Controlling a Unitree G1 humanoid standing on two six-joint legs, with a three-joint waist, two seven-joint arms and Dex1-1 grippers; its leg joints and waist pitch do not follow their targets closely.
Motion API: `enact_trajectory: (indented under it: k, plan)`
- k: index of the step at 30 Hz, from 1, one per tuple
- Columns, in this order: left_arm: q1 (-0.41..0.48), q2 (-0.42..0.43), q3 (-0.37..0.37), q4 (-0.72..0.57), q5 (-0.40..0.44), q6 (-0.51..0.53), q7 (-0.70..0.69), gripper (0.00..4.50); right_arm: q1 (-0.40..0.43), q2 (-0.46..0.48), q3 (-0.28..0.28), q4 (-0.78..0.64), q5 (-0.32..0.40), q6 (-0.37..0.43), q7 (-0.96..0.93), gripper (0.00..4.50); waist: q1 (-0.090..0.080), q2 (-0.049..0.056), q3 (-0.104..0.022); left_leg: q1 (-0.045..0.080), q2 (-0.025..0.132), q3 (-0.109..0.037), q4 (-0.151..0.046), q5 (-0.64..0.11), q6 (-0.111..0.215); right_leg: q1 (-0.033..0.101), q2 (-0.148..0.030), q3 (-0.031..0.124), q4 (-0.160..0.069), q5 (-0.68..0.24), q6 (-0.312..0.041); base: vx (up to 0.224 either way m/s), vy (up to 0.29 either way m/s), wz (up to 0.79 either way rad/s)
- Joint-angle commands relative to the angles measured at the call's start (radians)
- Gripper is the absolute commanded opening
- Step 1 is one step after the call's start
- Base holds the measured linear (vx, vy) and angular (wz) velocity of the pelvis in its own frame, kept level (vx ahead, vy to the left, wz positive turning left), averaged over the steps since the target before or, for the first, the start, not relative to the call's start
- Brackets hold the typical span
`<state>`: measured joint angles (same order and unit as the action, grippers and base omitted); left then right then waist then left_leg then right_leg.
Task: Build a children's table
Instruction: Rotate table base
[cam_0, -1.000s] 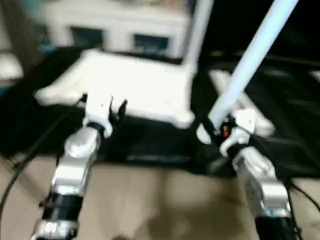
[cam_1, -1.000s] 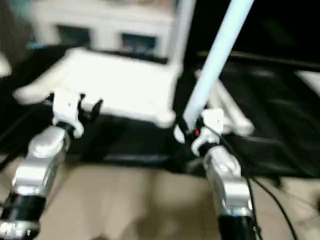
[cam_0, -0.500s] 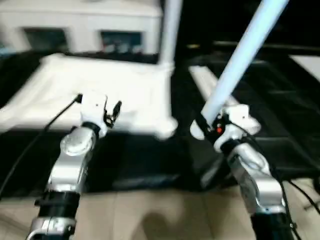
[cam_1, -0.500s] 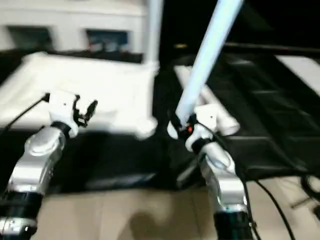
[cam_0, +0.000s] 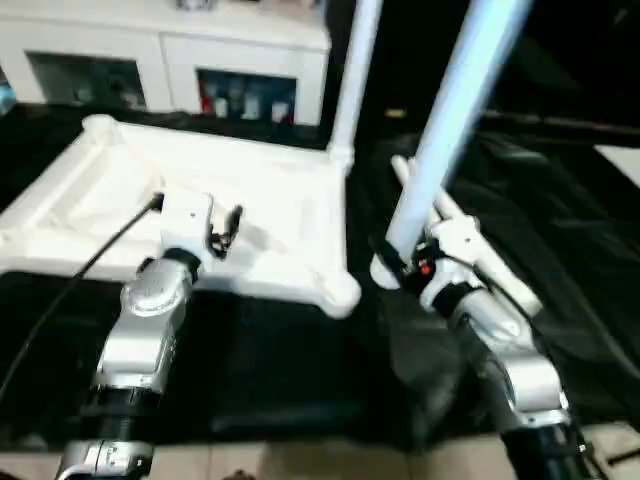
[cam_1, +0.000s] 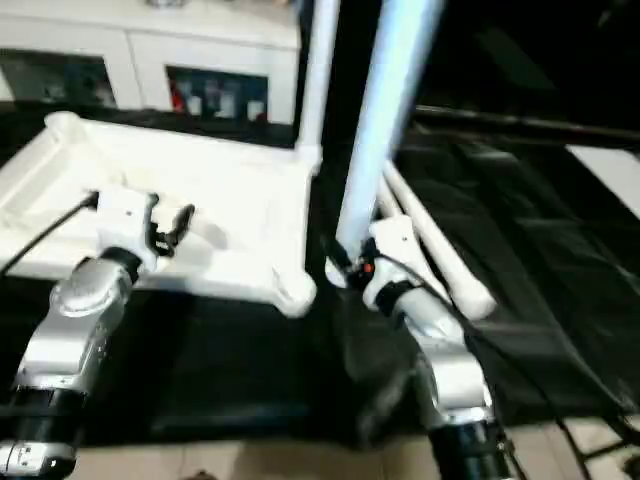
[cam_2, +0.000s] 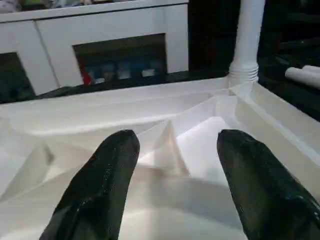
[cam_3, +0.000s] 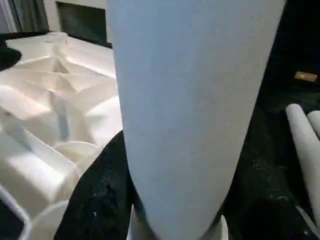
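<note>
White ribbed plastic tabletop (cam_0: 250, 200) lies underside-up; left pincer (cam_0: 222, 226) hovers above, parted, empty. Right pincer (cam_0: 396, 262) clamps a long white tubular leg (cam_0: 450, 120).

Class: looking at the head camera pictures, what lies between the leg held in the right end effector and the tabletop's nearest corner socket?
Only bare black cloth separates the held leg from the tabletop corner socket, in both eye views.

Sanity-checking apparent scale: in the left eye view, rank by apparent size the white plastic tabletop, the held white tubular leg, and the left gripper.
1. White plastic tabletop
2. Held white tubular leg; nearer the camera, so its size is inflated
3. Left gripper
</note>
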<state>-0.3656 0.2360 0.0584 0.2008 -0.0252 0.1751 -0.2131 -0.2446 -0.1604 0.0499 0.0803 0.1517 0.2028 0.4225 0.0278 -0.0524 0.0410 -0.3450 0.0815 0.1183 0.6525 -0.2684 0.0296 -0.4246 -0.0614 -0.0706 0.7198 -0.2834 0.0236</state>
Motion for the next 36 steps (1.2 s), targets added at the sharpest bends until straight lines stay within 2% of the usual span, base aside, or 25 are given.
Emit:
enact_trajectory:
  k: [1, 2, 3, 4, 5, 6, 7, 8, 9, 10, 11, 12, 13, 14, 15, 17, 19, 21, 22, 23, 24, 26, 31, 32, 36]
  plan:
    - [-0.008, -0.012, -0.033, -0.014, 0.000, 0.003, -0.003, 3.02, 0.000, -0.018, -0.007, -0.007, -0.014, -0.022, 0.007, 1.91, -0.005, -0.025, -0.051, 0.053, 0.112, -0.031, -0.119, -0.125, 0.218, 0.025, -0.080, 0.073, -0.130, 0.102, -0.060, 0.093, -0.072, -0.04]
    - [-0.009, -0.010, -0.033, -0.014, 0.002, 0.003, -0.002, 3.02, 0.001, -0.012, -0.008, -0.003, -0.009, -0.022, 0.007, 1.91, 0.039, -0.060, -0.038, 0.019, 0.037, 0.012, -0.008, -0.218, 0.122, 0.093, -0.159, 0.159, -0.237, -0.387, -0.047, 0.069, -0.137, 0.13]
    - [-0.009, -0.010, -0.033, -0.013, 0.002, 0.003, -0.002, 3.02, 0.000, -0.011, -0.009, -0.002, -0.007, -0.022, 0.007, 1.91, 0.059, -0.048, -0.042, 0.026, 0.023, 0.012, 0.054, -0.166, 0.080, 0.100, -0.191, 0.193, -0.269, -0.596, -0.074, 0.069, -0.137, 0.13]
    - [-0.009, -0.013, -0.025, -0.013, -0.008, -0.015, -0.005, 3.02, -0.002, 0.003, -0.024, -0.004, 0.016, -0.003, -0.002, 1.91, 0.064, -0.040, -0.047, -0.033, 0.036, -0.022, 0.071, -0.078, 0.020, 0.166, -0.205, 0.206, -0.247, -0.674, -0.136, 0.073, -0.106, 0.09]
    - [-0.011, -0.007, -0.029, -0.010, -0.009, -0.011, -0.020, 3.02, -0.003, 0.005, -0.027, -0.005, 0.024, -0.004, 0.001, 1.91, 0.071, -0.026, -0.042, -0.057, 0.055, -0.047, 0.054, -0.008, -0.025, 0.176, -0.195, 0.189, -0.226, -0.508, -0.198, 0.099, -0.044, -0.08]
    - [-0.013, -0.003, -0.033, -0.009, -0.006, -0.004, -0.033, 3.02, -0.002, 0.001, -0.023, -0.006, 0.027, -0.011, 0.004, 1.91, 0.070, -0.027, -0.042, -0.059, 0.061, -0.051, 0.034, 0.030, -0.042, 0.175, -0.174, 0.174, -0.213, -0.378, -0.234, 0.099, -0.044, -0.08]
    - [-0.015, 0.001, -0.037, -0.005, -0.013, 0.007, -0.058, 3.02, -0.002, -0.001, -0.021, -0.005, 0.033, -0.013, 0.008, 1.91, 0.073, -0.013, -0.044, -0.054, 0.068, -0.051, 0.002, 0.080, -0.056, 0.165, -0.149, 0.153, -0.198, -0.225, -0.269, 0.076, -0.008, 0.01]
    - [-0.010, 0.012, -0.054, -0.011, -0.052, 0.032, -0.147, 3.02, 0.001, 0.000, -0.028, -0.012, 0.055, -0.022, 0.021, 1.91, 0.057, 0.015, -0.048, -0.023, 0.114, -0.044, -0.092, 0.256, -0.054, 0.109, -0.046, 0.071, -0.126, 0.125, -0.240, 0.066, 0.047, 0.06]
    - [-0.009, 0.015, -0.059, -0.012, -0.056, 0.034, -0.162, 3.02, 0.002, 0.000, -0.030, -0.013, 0.059, -0.023, 0.023, 1.91, 0.050, 0.020, -0.060, 0.010, 0.136, -0.049, -0.083, 0.318, -0.044, 0.086, -0.040, 0.062, -0.109, 0.212, -0.228, 0.066, 0.047, 0.06]
    - [-0.006, 0.022, -0.069, -0.014, -0.063, 0.038, -0.190, 3.02, 0.002, 0.002, -0.035, -0.017, 0.066, -0.027, 0.027, 1.91, 0.045, 0.015, -0.076, 0.040, 0.143, -0.058, -0.053, 0.523, -0.019, 0.057, -0.047, 0.064, -0.086, 0.394, -0.241, 0.085, 0.073, 0.07]
    - [-0.006, 0.065, -0.114, -0.006, -0.085, -0.005, -0.328, 3.02, 0.004, 0.000, -0.051, -0.029, 0.099, -0.026, 0.065, 1.91, 0.050, 0.023, -0.076, 0.036, 0.134, -0.054, -0.046, 0.600, -0.012, 0.056, -0.050, 0.066, -0.084, 0.446, -0.250, 0.063, 0.064, 0.11]
    - [-0.010, 0.077, -0.122, 0.004, -0.089, -0.024, -0.362, 3.02, 0.004, -0.004, -0.052, -0.032, 0.107, -0.026, 0.078, 1.91, 0.060, 0.025, -0.073, 0.029, 0.117, -0.037, -0.045, 0.582, 0.002, 0.055, -0.054, 0.069, -0.095, 0.438, -0.256, 0.063, 0.064, 0.11]
    - [-0.013, 0.086, -0.128, 0.012, -0.092, -0.040, -0.391, 3.02, 0.005, -0.008, -0.053, -0.034, 0.113, -0.026, 0.090, 1.91, 0.061, 0.022, -0.070, 0.022, 0.114, -0.032, -0.051, 0.524, 0.003, 0.061, -0.058, 0.071, -0.099, 0.409, -0.260, 0.000, 0.000, 0.00]
    - [-0.054, 0.119, -0.134, 0.080, -0.078, -0.126, -0.439, 3.02, 0.008, -0.027, -0.053, -0.048, 0.139, -0.017, 0.140, 1.91, 0.067, 0.023, -0.061, 0.007, 0.114, -0.024, -0.065, 0.360, 0.000, 0.074, -0.068, 0.075, -0.111, 0.326, -0.269, 0.000, 0.000, 0.00]
    - [-0.097, 0.129, -0.116, 0.141, -0.069, -0.167, -0.437, 3.02, 0.009, -0.041, -0.050, -0.054, 0.149, -0.006, 0.165, 1.91, 0.070, 0.021, -0.053, 0.005, 0.124, -0.017, -0.080, 0.178, -0.006, 0.080, -0.082, 0.080, -0.126, 0.229, -0.281, 0.000, 0.000, 0.00]
    - [-0.146, 0.139, -0.097, 0.205, -0.064, -0.201, -0.440, 3.02, 0.010, -0.057, -0.046, -0.061, 0.158, 0.005, 0.192, 1.91, 0.072, 0.018, -0.048, 0.007, 0.132, -0.010, -0.096, 0.000, -0.026, 0.086, -0.092, 0.083, -0.139, 0.117, -0.290, -0.031, -0.010, 0.05]
    - [-0.236, 0.168, -0.079, 0.312, -0.061, -0.260, -0.486, 3.02, 0.012, -0.089, -0.040, -0.069, 0.170, 0.017, 0.238, 1.91, 0.070, 0.022, -0.041, 0.010, 0.139, -0.003, -0.106, -0.112, -0.051, 0.084, -0.097, 0.084, -0.152, -0.003, -0.276, -0.064, -0.024, 0.07]
    - [-0.273, 0.187, -0.084, 0.349, -0.070, -0.265, -0.555, 3.02, 0.010, -0.107, -0.042, -0.068, 0.176, 0.024, 0.259, 1.91, 0.065, 0.018, -0.028, 0.012, 0.145, -0.002, -0.121, -0.223, -0.099, 0.085, -0.106, 0.086, -0.169, -0.196, -0.239, -0.054, -0.028, 0.01]
    - [-0.295, 0.200, -0.089, 0.371, -0.079, -0.266, -0.608, 3.02, 0.007, -0.118, -0.044, -0.067, 0.179, 0.028, 0.272, 1.91, 0.066, 0.017, -0.028, 0.015, 0.142, 0.000, -0.121, -0.234, -0.102, 0.082, -0.107, 0.088, -0.177, -0.244, -0.223, 0.000, 0.000, 0.00]
    - [-0.312, 0.212, -0.096, 0.385, -0.098, -0.248, -0.669, 3.02, 0.004, -0.131, -0.045, -0.063, 0.180, 0.028, 0.285, 1.91, 0.069, 0.024, -0.034, 0.014, 0.143, 0.001, -0.121, -0.190, -0.105, 0.084, -0.111, 0.094, -0.173, -0.233, -0.213, 0.000, 0.000, 0.00]
    - [-0.322, 0.226, -0.114, 0.392, -0.114, -0.222, -0.746, 3.02, -0.001, -0.148, -0.045, -0.057, 0.178, 0.027, 0.299, 1.91, 0.068, 0.022, -0.035, 0.011, 0.142, 0.004, -0.122, -0.169, -0.101, 0.085, -0.108, 0.093, -0.174, -0.212, -0.213, 0.000, 0.000, 0.00]
    - [-0.328, 0.247, -0.157, 0.409, -0.118, -0.199, -0.859, 3.02, -0.009, -0.174, -0.043, -0.049, 0.174, 0.025, 0.322, 1.91, 0.070, 0.017, -0.038, 0.007, 0.141, 0.008, -0.120, -0.116, -0.091, 0.086, -0.105, 0.094, -0.167, -0.154, -0.222, 0.000, 0.000, 0.00]
    - [-0.320, 0.280, -0.265, 0.448, -0.075, -0.192, -1.034, 3.02, -0.019, -0.215, -0.026, -0.051, 0.180, 0.050, 0.378, 1.91, 0.070, 0.024, -0.049, 0.001, 0.144, 0.014, -0.114, -0.021, -0.055, 0.092, -0.101, 0.085, -0.148, 0.040, -0.278, 0.000, 0.000, 0.00]
    - [-0.322, 0.282, -0.284, 0.461, -0.057, -0.195, -1.065, 3.02, -0.020, -0.226, -0.018, -0.056, 0.181, 0.060, 0.393, 1.91, 0.065, 0.014, -0.050, -0.001, 0.146, 0.016, -0.113, -0.013, -0.048, 0.092, -0.099, 0.082, -0.146, 0.067, -0.292, 0.000, 0.000, 0.00]
    - [-0.348, 0.278, -0.326, 0.531, 0.004, -0.247, -1.116, 2.72, -0.023, -0.249, 0.008, -0.065, 0.181, 0.087, 0.433, 1.91, 0.066, 0.014, -0.049, -0.001, 0.145, 0.018, -0.110, -0.006, -0.025, 0.093, -0.102, 0.080, -0.149, 0.067, -0.302, 0.000, 0.000, 0.00]
